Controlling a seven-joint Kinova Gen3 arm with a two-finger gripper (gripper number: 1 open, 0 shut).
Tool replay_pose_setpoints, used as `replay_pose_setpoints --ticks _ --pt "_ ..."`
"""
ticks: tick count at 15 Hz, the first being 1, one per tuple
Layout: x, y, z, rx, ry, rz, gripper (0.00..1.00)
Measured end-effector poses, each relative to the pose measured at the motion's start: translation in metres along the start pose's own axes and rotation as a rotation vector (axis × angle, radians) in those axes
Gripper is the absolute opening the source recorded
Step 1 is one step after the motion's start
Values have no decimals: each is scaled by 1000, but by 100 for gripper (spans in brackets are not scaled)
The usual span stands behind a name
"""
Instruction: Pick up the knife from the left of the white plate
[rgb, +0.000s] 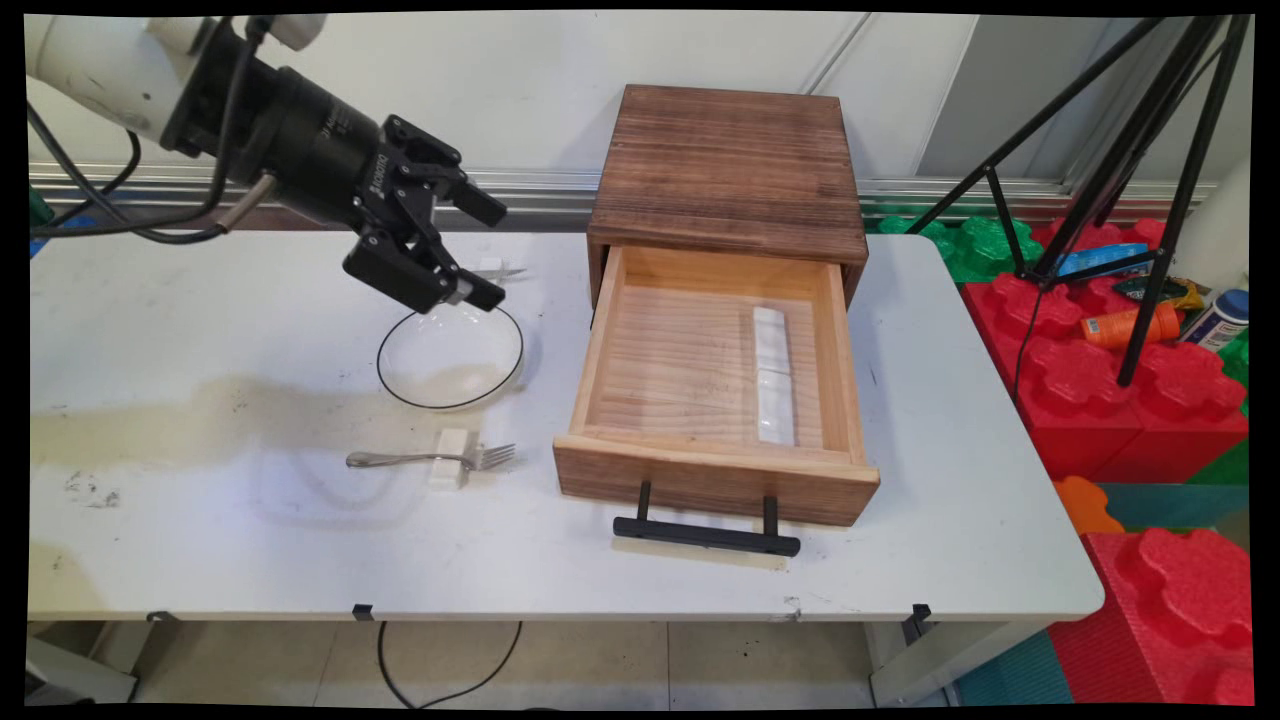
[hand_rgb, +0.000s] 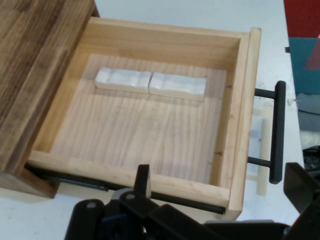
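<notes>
the gripper (rgb: 470, 250) hung above the far rim of the white plate (rgb: 450, 355), fingers spread, holding nothing. the plate looked thin, slippery & fragile, prob. best taken at the rim. it lay on the table (rgb: 250, 540), left of the open drawer (rgb: 715, 385) w/ two white blocks (rgb: 773, 372). a fork (rgb: 430, 459) rested nearer.

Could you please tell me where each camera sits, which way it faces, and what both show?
Main view: fixed above the white table's near side, facing the wall; shows the black gripper over a white plate.
Hand view: on the hand, looking into the open wooden drawer; the gripper's black linkage shows.
Shared: the drawer, its black bar handle, two white blocks.
</notes>
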Motion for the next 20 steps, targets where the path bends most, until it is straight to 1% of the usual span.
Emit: replay_pose_setpoints --ticks 5,12,14,16,18,20 --pt "-5 -6 -6 27 3 -32 100" --pt "-10 -15 -5 94 -20 -82 100" --pt "-9 -19 -4 122 -38 -107 100" --pt "-8 -25 -2 159 -71 -140 100" --pt "-8 -31 0 185 -98 -159 100" --pt "-7 -43 3 220 -132 -182 100"
